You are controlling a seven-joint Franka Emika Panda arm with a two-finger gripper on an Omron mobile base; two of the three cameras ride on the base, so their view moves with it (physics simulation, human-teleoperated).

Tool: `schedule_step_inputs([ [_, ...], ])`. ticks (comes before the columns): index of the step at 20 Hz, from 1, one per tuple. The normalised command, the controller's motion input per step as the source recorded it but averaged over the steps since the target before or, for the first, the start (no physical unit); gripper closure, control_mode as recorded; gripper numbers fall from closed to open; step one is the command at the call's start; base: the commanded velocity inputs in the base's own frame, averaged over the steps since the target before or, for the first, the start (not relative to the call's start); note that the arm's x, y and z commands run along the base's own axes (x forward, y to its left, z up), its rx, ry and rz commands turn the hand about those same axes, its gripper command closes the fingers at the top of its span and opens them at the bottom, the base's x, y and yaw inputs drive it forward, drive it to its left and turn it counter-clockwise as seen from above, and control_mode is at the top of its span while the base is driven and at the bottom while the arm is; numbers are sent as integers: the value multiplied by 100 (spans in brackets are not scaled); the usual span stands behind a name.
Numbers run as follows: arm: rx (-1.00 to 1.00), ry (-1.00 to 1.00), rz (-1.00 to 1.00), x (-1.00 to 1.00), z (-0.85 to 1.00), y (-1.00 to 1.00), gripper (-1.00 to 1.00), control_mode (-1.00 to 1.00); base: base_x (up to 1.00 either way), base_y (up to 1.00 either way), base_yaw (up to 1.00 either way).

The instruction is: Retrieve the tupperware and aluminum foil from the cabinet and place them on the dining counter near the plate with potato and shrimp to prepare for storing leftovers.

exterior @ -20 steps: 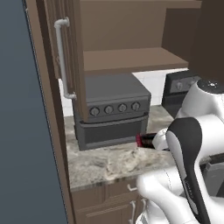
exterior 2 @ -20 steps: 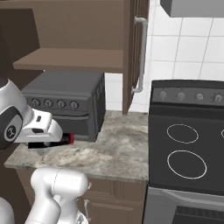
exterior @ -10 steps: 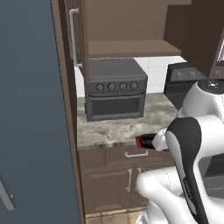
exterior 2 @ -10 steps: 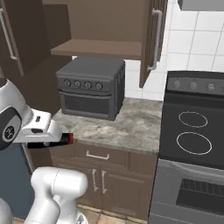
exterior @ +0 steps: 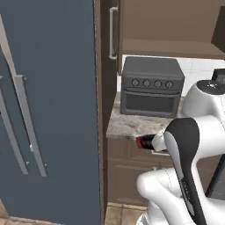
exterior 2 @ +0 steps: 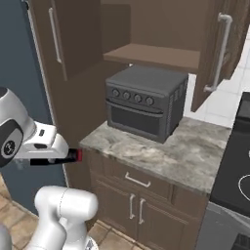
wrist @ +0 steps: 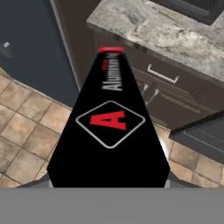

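We begin with the largest item: the blue-grey refrigerator (exterior: 48,110) occupies the left half of the left base view, with long pale handles (exterior: 27,125) running down its doors. To its right, in the upper centre and right of that frame, we see the cabinet (exterior: 171,22), dark brown, with its inner shelf exposed and a silver bar handle (exterior: 113,33) on the door edge. In the right base view the cabinet (exterior 2: 156,29) spans the top of the frame, its doors standing open on either side.

Below the shelf, a dark grey toaster oven (exterior 2: 146,100) with a row of knobs stands on the marble worktop (exterior 2: 195,151), centre of the frame. In the left base view the same oven (exterior: 151,85) sits right of centre on the worktop (exterior: 127,125). Brown base cabinets (exterior 2: 141,195) with small silver pulls lie under the worktop, and a black stove (exterior 2: 237,176) meets the right edge of the frame.

The aluminum foil (wrist: 109,135) runs up the centre of the hand view, a black box with a red end, pointing away over the tiled floor (wrist: 26,131). The gripper (wrist: 108,183) has its jaws partly closed onto the near end of the box, at the bottom of that frame. In the right base view the box's red end (exterior 2: 78,155) projects from the hand at the lower left, clear of the worktop edge.
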Motion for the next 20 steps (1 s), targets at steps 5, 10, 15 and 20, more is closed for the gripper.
schedule_step_inputs([
  [5,0,0,0,0,0,0,100,100,-75,0,42],
  [10,0,0,0,0,0,0,100,100,-100,-30,0],
  [15,0,0,0,0,0,0,100,100,-80,9,4],
  [20,0,0,0,0,0,0,100,100,-2,50,43],
])
